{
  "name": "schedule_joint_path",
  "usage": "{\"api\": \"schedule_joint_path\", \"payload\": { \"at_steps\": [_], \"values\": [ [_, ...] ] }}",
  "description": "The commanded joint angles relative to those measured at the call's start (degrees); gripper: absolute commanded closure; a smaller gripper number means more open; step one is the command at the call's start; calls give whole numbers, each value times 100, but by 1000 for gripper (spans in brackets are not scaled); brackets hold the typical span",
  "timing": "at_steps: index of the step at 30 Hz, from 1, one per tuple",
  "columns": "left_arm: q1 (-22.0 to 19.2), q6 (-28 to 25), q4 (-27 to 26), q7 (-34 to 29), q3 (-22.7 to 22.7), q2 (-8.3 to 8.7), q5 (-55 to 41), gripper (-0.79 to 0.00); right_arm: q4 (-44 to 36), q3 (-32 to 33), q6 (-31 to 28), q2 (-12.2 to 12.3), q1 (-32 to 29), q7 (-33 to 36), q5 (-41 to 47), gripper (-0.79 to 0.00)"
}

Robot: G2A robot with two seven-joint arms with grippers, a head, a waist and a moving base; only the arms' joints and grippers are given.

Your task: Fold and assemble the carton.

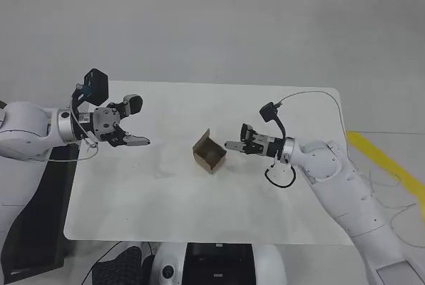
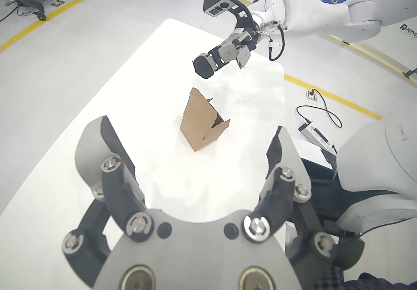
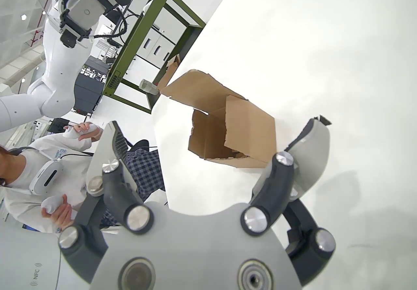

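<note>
1. a small brown cardboard carton sits near the middle of the white desk.
2. the carton is open, and one flap sticks up on the side that faces the far edge of the desk.
3. in the right wrist view, the carton shows its hollow inside and a big flap standing open at the edge of the opening.
4. the right end effector is just beside the carton, on the side toward the right edge of the desk. its fingers are spread apart and hold nothing. i cannot tell if a fingertip touches the cardboard.
5. in its own wrist view, the right end effector has the carton right in front of its wide gap.
6. the left end effector is by the left edge of the desk, well apart from the carton. its fingers are spread wide and hold nothing.
7. in the left wrist view, the left end effector points at the carton, with the right end effector farther off beyond it.
</note>
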Motion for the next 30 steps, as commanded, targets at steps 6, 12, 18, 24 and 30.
{"api": "schedule_joint_path", "payload": {
  "at_steps": [6,12,18,24,30],
  "values": [
    [0,0,0,0,0,0,0,-785,0,0,0,0,0,-1,0,-785],
    [0,0,0,0,0,0,0,-785,-5,-110,56,-11,-47,131,-43,-785],
    [0,0,0,0,0,0,0,-785,456,-538,-155,-154,54,-66,81,-785],
    [0,0,0,0,0,0,0,-785,1067,-916,-556,-336,279,-282,326,-785],
    [0,0,0,0,0,0,0,-785,1209,-1181,-708,-428,380,-79,295,-785]
  ]
}}
